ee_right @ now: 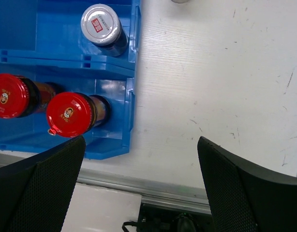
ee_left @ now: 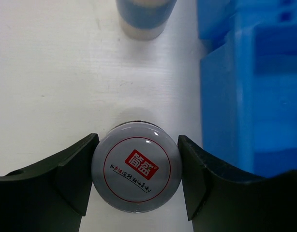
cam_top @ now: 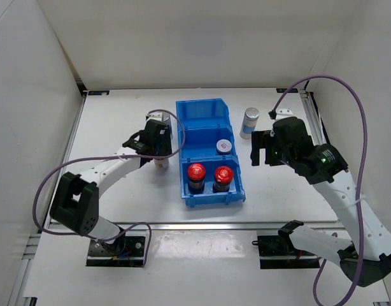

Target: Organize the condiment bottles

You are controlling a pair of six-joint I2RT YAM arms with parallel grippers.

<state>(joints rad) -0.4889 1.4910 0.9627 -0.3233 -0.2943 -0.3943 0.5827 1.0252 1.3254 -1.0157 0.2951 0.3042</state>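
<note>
Left wrist view, checked: found left end effector (ee_left: 136, 180) closed on both sides of short silver-lidded jar (ee_left: 137, 166), upright just off surface (ee_left: 51, 72) beside blue bin (ee_left: 255, 96); right end effector (ee_right: 140, 145) wide, empty; judged jar rigid, light, glossy and slip-prone, best gripped squarely across the lid.

I'm seeing red-capped jars (cam_top: 196, 172) and a silver-lidded jar (cam_top: 223, 145) standing in the bin (cam_top: 202, 105), a second lidded jar (ee_left: 136, 172) left of it.

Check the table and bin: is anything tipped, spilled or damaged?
Nothing stands out: nothing tipped or spilled. The silver-lidded jar in the left gripper and two tall cylinders are simply outside the blue bin.
</note>
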